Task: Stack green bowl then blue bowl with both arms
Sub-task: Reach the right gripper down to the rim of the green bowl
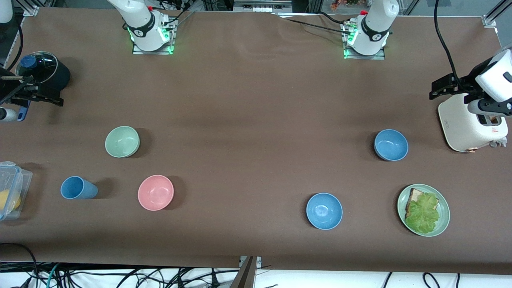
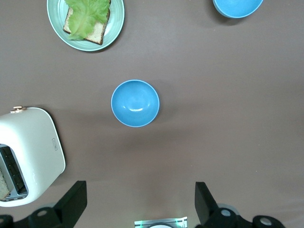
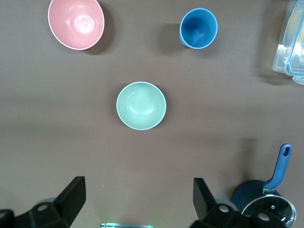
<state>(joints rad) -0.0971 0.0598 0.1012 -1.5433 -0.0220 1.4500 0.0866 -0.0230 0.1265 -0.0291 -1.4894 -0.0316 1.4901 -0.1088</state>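
The pale green bowl (image 1: 122, 141) sits upright toward the right arm's end of the table and shows mid-frame in the right wrist view (image 3: 141, 105). The muted blue bowl (image 1: 391, 145) sits toward the left arm's end, beside the toaster, and shows in the left wrist view (image 2: 135, 103). My left gripper (image 1: 442, 87) hangs high over the table beside the toaster, open and empty (image 2: 140, 187). My right gripper (image 1: 48, 98) hangs high by the black pot, open and empty (image 3: 138, 183). Neither gripper touches a bowl.
A brighter sky-blue bowl (image 1: 324, 211), a pink bowl (image 1: 155, 192) and a blue cup (image 1: 78, 188) lie nearer the front camera. A green plate with toast and lettuce (image 1: 443, 224), a white toaster (image 1: 468, 122), a lidded black pot (image 1: 42, 70) and a clear plastic box (image 1: 12, 188) stand at the table's ends.
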